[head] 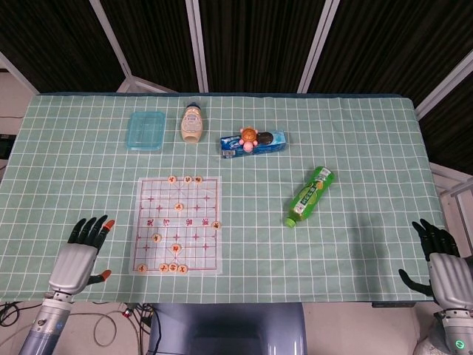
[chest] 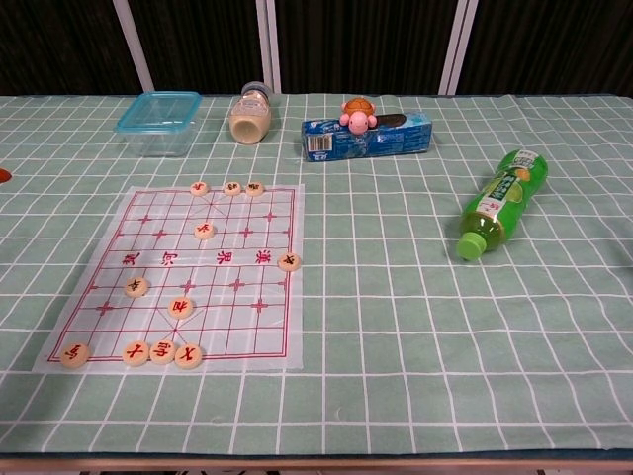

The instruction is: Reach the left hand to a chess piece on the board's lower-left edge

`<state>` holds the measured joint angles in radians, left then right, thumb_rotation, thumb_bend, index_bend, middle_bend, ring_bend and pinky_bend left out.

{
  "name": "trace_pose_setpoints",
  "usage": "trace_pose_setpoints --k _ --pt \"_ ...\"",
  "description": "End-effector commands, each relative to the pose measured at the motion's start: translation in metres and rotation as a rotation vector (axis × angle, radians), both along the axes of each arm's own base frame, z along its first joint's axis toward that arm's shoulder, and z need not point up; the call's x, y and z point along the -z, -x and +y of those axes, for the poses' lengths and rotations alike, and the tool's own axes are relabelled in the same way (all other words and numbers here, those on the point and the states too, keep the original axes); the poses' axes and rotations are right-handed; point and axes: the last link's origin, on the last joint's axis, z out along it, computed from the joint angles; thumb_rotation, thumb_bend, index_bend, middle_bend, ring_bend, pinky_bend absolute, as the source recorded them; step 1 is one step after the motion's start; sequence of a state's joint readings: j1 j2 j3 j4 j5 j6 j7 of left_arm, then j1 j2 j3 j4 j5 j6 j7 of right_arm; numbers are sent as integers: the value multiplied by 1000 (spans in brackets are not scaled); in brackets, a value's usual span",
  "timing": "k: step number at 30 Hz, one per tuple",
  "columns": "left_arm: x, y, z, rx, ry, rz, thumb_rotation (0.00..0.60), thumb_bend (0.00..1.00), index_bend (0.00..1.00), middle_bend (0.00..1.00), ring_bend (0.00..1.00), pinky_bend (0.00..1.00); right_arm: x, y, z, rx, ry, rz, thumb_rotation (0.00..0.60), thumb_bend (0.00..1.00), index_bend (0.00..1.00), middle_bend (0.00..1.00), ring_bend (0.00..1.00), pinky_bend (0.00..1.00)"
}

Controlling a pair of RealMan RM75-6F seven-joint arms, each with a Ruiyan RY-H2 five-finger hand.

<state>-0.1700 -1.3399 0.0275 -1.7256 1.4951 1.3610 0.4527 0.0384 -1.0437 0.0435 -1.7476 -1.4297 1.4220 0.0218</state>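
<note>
The chess board (head: 200,252) (chest: 272,218) is a clear sheet with red lines on the green checked cloth. A round wooden piece (head: 142,268) (chest: 74,354) lies at its lower-left corner, with three more pieces (head: 173,268) (chest: 162,352) in a row just right of it. My left hand (head: 76,255) hovers at the near left table edge, left of the board, fingers spread and holding nothing. In the chest view only an orange fingertip (chest: 4,175) shows at the left border. My right hand (head: 443,265) stays at the near right edge, fingers apart, empty.
Other pieces (head: 185,179) line the board's far edge. Behind the board stand a blue lidded box (head: 145,130), a cream bottle (head: 192,123) and a blue snack pack with a pink toy (head: 253,141). A green bottle (head: 310,196) lies to the right.
</note>
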Motion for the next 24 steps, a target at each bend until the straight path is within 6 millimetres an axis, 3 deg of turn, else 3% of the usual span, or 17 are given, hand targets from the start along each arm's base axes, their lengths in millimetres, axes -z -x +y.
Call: trace_pose_setpoints --k 1,3,5,7,9,13,16,24 --pt "1 -4 0 10 6 11 600 0 0 14 28 140 0 0 0 0 -2 -1 600 305 0 0 0 0" --pt "3 -7 0 19 6 17 600 3 3 84 109 236 0 0 0 0 -2 -2 600 304 0 0 0 0" --pt "5 -10 0 27 5 23 600 15 25 254 280 403 0 0 0 2 -2 -4 600 304 0 0 0 0" --pt "8 -13 1 34 10 28 600 42 85 515 517 605 0 0 0 4 -2 -6 600 304 0 0 0 0" --pt "13 -17 2 41 26 30 600 77 138 690 667 736 0 0 0 4 -3 -8 600 303 0 0 0 0" --pt "24 -23 3 41 73 45 600 139 263 907 854 905 0 0 0 4 -3 -9 600 304 0 0 0 0" --pt "33 -27 4 25 106 47 600 161 328 989 935 974 0 0 0 5 -2 -10 600 304 0 0 0 0" --pt "48 -32 8 -28 183 67 600 209 404 1000 999 1000 0 0 0 7 -3 -13 600 304 0 0 0 0"
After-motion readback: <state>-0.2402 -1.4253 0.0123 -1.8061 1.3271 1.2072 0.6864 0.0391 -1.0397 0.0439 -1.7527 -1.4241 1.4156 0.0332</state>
